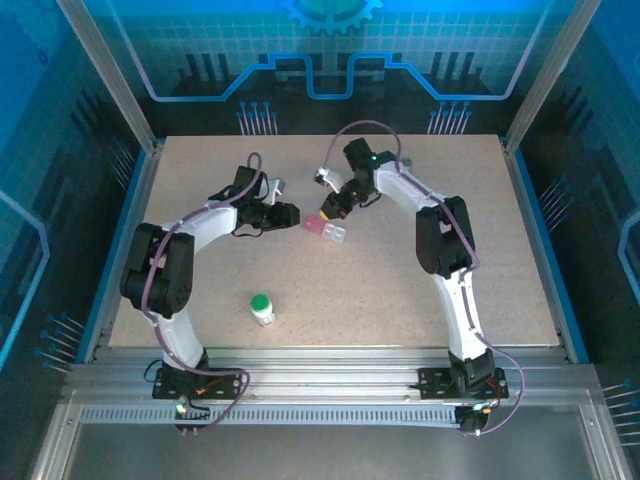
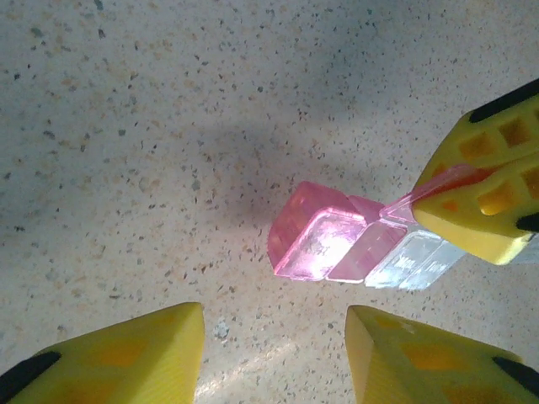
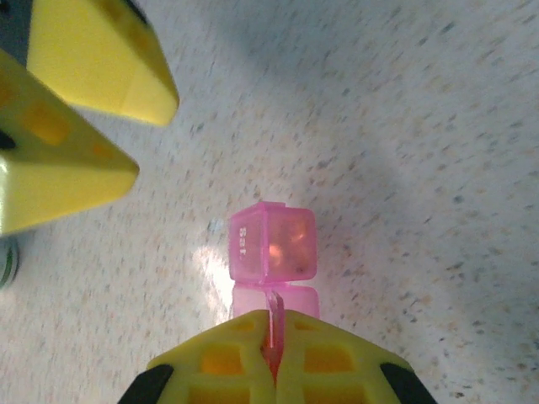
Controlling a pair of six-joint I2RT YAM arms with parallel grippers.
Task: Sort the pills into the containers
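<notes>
A strip pill box (image 1: pixel 327 230) with pink and clear compartments is held up above the speckled table. My right gripper (image 3: pixel 276 362) is shut on the thin pink lid flap (image 3: pixel 274 316) of one compartment, just behind the closed pink end compartment (image 3: pixel 274 244). In the left wrist view the pill box (image 2: pixel 337 244) is ahead of my left gripper (image 2: pixel 274 353), whose jaws stand apart over bare table, holding nothing. The right gripper's fingers (image 2: pixel 488 202) pinch the flap at the strip's pink half. A white container with green cap (image 1: pixel 262 308) stands upright nearer the front. I cannot tell whether pills are inside the box.
The left gripper's yellow fingers (image 3: pixel 84 67) sit close by at the upper left of the right wrist view. Both arms meet at the table's (image 1: pixel 400 300) far middle. A metal frame and blue walls (image 1: pixel 560 150) surround it.
</notes>
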